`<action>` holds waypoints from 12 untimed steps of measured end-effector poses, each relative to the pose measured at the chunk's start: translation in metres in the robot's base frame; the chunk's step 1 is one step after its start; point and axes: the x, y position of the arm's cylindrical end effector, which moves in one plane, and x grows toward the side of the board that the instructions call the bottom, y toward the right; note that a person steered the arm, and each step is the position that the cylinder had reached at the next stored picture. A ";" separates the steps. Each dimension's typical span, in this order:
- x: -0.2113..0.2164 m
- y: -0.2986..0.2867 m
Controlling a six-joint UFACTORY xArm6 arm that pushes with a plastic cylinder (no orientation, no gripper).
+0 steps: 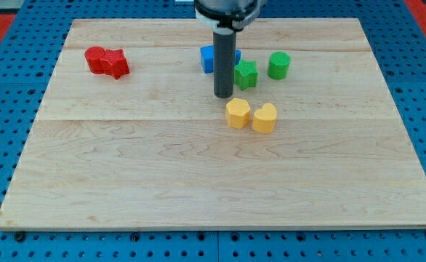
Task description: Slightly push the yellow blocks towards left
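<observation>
One dark rod hangs down from the view's top, and its lower end, my tip (pixel 223 96), rests at board level near the centre of the wooden board (pixel 198 182). No pincer is fitted to this arm, so there is no opening or closing to record; the rod holds nothing.

Nearest to my tip, just below it and slightly to the view's right, lies the yellow hexagonal block (pixel 237 113). A narrow gap appears between the two, though contact cannot be ruled out from this angle. Just to the right of that block, across a narrow gap, is the yellow heart-shaped block (pixel 264 118). Both yellow blocks therefore sit below and to the right of my tip, close to the middle of the board.

Just to the right of the rod, level with its lower part, stands the green star-shaped block (pixel 246 74). Further right and a little higher is the green round block (pixel 278 65), apart from the star-shaped one.

Behind the rod, toward the view's top, a blue block (pixel 209 59) is partly hidden by the shaft; its shape cannot be made out.

Well to the left of my tip, near the board's upper left area, two red blocks (pixel 106 62) sit pressed together; their individual shapes are unclear.

Surrounding the board is a blue perforated surface (pixel 9 109).
</observation>
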 end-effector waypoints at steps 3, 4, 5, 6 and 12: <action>-0.026 0.159; -0.069 0.142; -0.072 0.140; -0.072 0.136; 0.062 0.141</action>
